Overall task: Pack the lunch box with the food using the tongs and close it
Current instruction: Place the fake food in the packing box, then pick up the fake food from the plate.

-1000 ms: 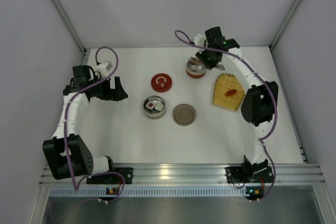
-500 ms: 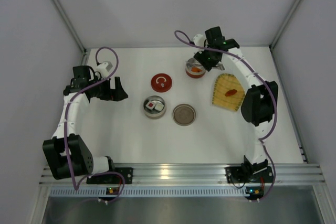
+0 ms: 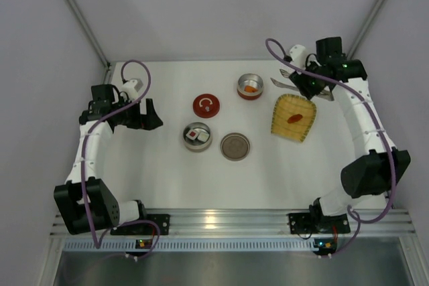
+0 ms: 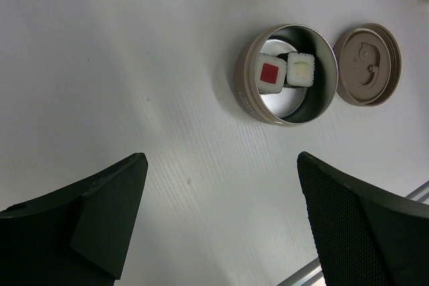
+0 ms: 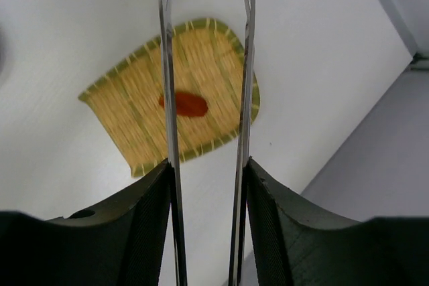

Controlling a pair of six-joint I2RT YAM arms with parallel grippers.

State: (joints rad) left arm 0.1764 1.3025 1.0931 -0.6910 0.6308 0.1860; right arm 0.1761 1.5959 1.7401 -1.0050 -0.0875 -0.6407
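My right gripper point(image 3: 303, 83) is shut on the silver tongs point(image 3: 278, 83) at the back right, just beyond the yellow mat point(image 3: 285, 108). In the right wrist view the tongs' two arms point(image 5: 167, 65) stand parted with nothing between them, above the reddish piece of food point(image 5: 184, 104) lying on the mat point(image 5: 127, 118). An orange piece point(image 3: 249, 88) sits in the far lunch box tin point(image 3: 239, 84). The near tin point(image 4: 244, 98) holds two white and black pieces point(image 4: 270, 73). My left gripper point(image 4: 220, 159) is open over bare table, left of that tin.
A red lid point(image 3: 206, 106) lies between the two tins and a tan lid point(image 3: 235, 146) lies right of the near tin point(image 3: 186, 144). White walls enclose the table on three sides. The aluminium rail runs along the near edge.
My right arm has swung right with the tongs, from over the far tin to beyond the mat. The orange piece now shows in that tin. The left arm has stayed put.
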